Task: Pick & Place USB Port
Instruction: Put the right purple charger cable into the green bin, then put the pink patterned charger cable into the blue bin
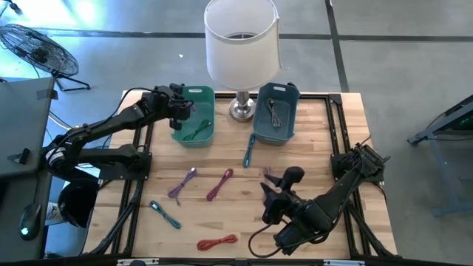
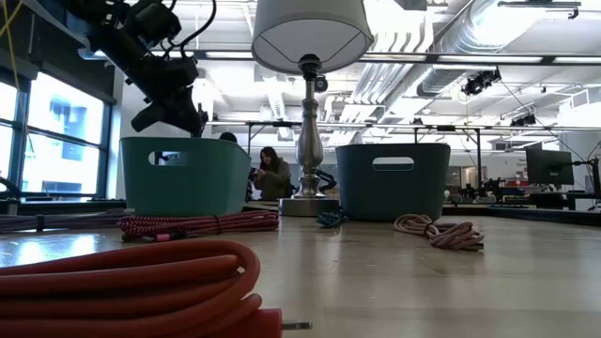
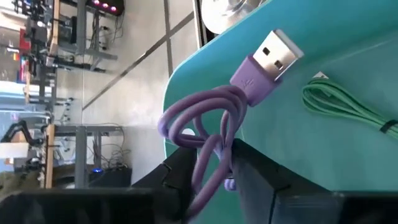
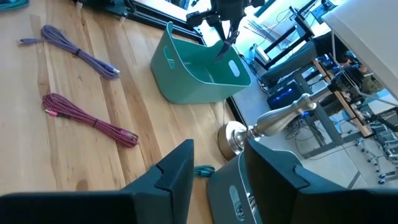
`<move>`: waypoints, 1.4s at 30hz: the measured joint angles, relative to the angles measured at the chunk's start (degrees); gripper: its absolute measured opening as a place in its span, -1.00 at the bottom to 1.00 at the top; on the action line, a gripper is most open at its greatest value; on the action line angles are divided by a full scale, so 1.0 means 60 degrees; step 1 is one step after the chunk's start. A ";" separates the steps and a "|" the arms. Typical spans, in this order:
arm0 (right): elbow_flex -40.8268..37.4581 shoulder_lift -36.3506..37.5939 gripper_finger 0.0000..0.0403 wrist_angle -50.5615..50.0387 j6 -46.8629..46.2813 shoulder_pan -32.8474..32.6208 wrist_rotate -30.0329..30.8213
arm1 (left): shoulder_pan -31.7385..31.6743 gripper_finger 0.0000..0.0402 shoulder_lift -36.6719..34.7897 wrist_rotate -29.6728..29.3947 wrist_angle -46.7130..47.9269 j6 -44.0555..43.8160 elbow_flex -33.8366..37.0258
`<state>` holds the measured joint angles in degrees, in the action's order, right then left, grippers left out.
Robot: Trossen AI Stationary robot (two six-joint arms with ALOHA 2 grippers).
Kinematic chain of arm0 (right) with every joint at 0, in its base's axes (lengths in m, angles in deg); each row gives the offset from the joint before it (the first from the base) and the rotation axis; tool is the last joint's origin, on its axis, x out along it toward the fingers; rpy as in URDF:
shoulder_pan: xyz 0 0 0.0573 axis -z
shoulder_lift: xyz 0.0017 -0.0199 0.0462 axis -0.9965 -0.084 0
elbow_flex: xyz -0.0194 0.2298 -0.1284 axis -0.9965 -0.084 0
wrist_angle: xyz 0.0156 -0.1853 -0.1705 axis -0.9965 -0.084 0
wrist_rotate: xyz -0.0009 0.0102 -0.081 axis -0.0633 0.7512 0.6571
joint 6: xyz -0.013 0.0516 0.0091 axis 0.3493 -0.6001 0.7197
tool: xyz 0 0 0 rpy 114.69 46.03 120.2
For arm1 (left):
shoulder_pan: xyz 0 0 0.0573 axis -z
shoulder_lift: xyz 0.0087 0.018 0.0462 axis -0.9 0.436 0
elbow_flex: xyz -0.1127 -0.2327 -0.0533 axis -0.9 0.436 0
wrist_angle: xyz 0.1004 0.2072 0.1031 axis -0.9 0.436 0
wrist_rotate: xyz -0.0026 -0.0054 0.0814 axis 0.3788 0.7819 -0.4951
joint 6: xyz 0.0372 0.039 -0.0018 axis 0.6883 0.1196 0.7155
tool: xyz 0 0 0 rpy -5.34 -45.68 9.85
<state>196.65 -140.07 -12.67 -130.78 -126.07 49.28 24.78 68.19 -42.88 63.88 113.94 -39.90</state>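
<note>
A coiled purple USB cable (image 3: 214,124) with a silver plug (image 3: 277,53) sits between the fingers of my left gripper (image 1: 179,118), which hovers over the teal-green bin (image 1: 194,125). In the left wrist view the fingers stand a little apart, with the cable's strands in the gap and its loops and plug sticking out past them over the bin's rim (image 3: 298,81). A green cable (image 3: 348,109) lies in the bin. My right gripper (image 4: 217,168) hangs open with nothing between its fingers, above the table's near middle (image 1: 275,185). My left gripper has the purple cable's bundled strands (image 3: 214,165) between its two fingers, which slant down toward the bin. Whether the fingers touch the strands, I cannot tell. The coil and plug are clear of the bin.
A blue bin (image 1: 275,112) with a grey cable stands right of the lamp (image 1: 242,37). Loose cables lie on the wood: purple (image 1: 182,182), maroon (image 1: 219,185), teal (image 1: 165,214), red (image 1: 216,241) and another teal one (image 1: 249,150).
</note>
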 joint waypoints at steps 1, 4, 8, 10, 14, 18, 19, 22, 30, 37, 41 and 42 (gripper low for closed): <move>0.0000 0.0000 -0.34 -0.0063 -0.0085 0.0000 -0.0021 | -0.0004 -0.50 0.0000 0.0011 0.0040 -0.0113 0.0000; -0.0001 0.0000 -0.34 -0.0172 -0.0303 0.0002 -0.0131 | 0.0000 -0.41 0.0000 0.0066 0.0130 -0.0348 0.0000; -0.0004 0.0000 -0.34 -0.0208 -0.0407 0.0000 -0.0282 | 0.0000 -0.25 0.0000 0.0279 0.0126 -0.0658 0.0000; -0.0004 -0.0004 -0.34 -0.0206 -0.0407 0.0000 -0.0324 | 0.0000 -0.16 0.0000 0.0295 0.0100 -0.0846 0.0000; -0.0004 -0.0004 -0.34 -0.0207 -0.0440 0.0000 -0.0345 | 0.0000 -0.01 -0.0026 0.0162 0.0102 -0.1083 0.0000; -0.0007 -0.0004 -0.34 -0.0206 -0.0447 0.0000 -0.0348 | 0.0000 0.06 -0.0222 -0.0040 -0.0010 -0.1344 0.0000; -0.0007 -0.0004 -0.34 -0.0210 -0.0447 -0.0004 -0.0352 | 0.0000 0.06 -0.0316 -0.0039 -0.0099 -0.1444 0.0000; -0.0007 -0.0004 -0.34 -0.0210 -0.0447 -0.0004 -0.0467 | 0.0000 0.06 -0.0717 0.0003 -0.0032 -0.2064 -0.0347; -0.0007 -0.0004 -0.34 -0.0244 -0.0447 -0.0004 -0.0700 | 0.0004 0.06 -0.1650 0.4999 0.1112 -0.4696 -0.2376; -0.0097 -0.0004 -0.34 -0.0306 -0.0445 -0.0004 -0.0771 | 0.0086 0.06 -0.1926 1.0152 0.2918 -0.5186 -0.3298; -0.0582 -0.0004 -0.34 -0.0312 -0.0447 -0.0004 -0.0764 | 0.0676 0.06 -0.2112 0.9174 0.4058 -0.5175 -0.3308; -0.0756 -0.0004 -0.34 -0.0288 -0.0449 -0.0004 -0.0750 | 0.0884 0.06 -0.2102 0.8607 0.4360 -0.5181 -0.3308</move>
<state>192.11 -140.09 -14.39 -133.47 -126.09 44.78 30.08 55.58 8.76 90.04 82.86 -59.75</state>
